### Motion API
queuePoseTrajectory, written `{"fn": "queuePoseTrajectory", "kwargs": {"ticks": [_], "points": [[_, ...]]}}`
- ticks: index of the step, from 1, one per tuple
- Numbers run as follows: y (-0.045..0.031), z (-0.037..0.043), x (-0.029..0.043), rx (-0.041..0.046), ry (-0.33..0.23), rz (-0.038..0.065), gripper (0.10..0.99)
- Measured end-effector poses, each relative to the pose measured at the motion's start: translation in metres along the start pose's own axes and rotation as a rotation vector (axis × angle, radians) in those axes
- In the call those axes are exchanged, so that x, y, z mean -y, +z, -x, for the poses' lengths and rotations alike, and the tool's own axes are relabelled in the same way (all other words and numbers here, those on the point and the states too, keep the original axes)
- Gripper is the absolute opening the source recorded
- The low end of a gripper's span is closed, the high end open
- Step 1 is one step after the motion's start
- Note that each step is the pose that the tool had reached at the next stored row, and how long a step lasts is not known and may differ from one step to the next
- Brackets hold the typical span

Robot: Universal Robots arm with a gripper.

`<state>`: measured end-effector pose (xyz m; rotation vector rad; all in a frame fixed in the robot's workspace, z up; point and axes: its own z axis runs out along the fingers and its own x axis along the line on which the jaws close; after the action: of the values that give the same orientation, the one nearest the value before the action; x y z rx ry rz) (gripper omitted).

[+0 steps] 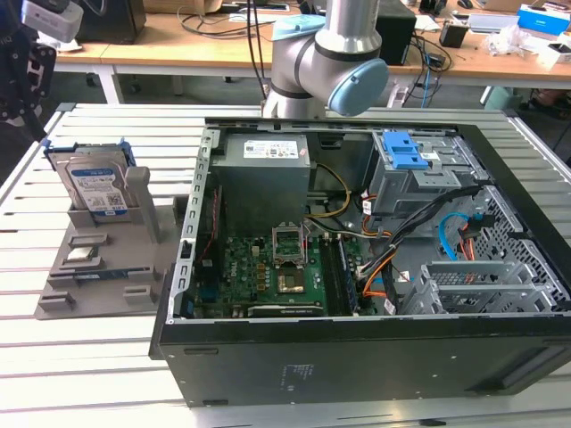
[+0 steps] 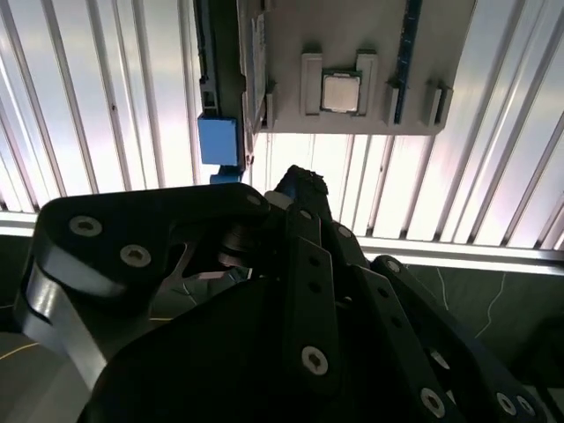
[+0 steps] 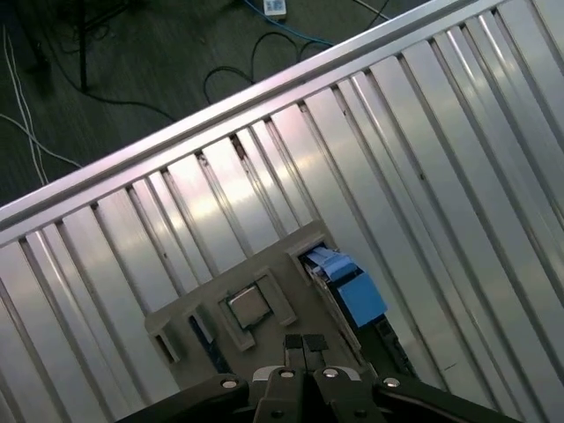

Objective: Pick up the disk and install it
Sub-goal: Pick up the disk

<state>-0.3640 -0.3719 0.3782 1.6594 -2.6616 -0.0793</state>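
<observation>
The disk [image 1: 96, 183] stands upright on its edge in a grey holder [image 1: 98, 276] at the exterior view's left, its white-and-blue label facing front and its blue frame round the edges. In both wrist views I see it edge-on from above, as a blue frame piece [image 2: 218, 141] [image 3: 352, 291] beside the holder. My gripper [image 1: 31, 89] hangs above and behind the holder, apart from the disk. Its black fingertips [image 3: 304, 344] sit pressed together with nothing between them, and its linkage [image 2: 300, 264] fills the near part of the second wrist view.
An open computer case [image 1: 357, 366] lies on the slatted metal table [image 1: 89, 374], with a grey drive cage and blue latch [image 1: 406, 156] and a large grey box [image 1: 263, 169] inside. A small square chip [image 2: 339, 92] rests in the holder. The table edge [image 3: 176, 132] drops to a cabled floor.
</observation>
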Motion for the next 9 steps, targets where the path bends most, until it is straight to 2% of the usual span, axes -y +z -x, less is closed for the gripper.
{"fn": "queuePoseTrajectory", "kwargs": {"ticks": [5,9], "points": [[0.0000,0.0000,0.0001,-0.0019,-0.041,0.001,0.106],[0.0000,0.0000,0.0001,-0.0043,-0.094,0.002,0.106]]}}
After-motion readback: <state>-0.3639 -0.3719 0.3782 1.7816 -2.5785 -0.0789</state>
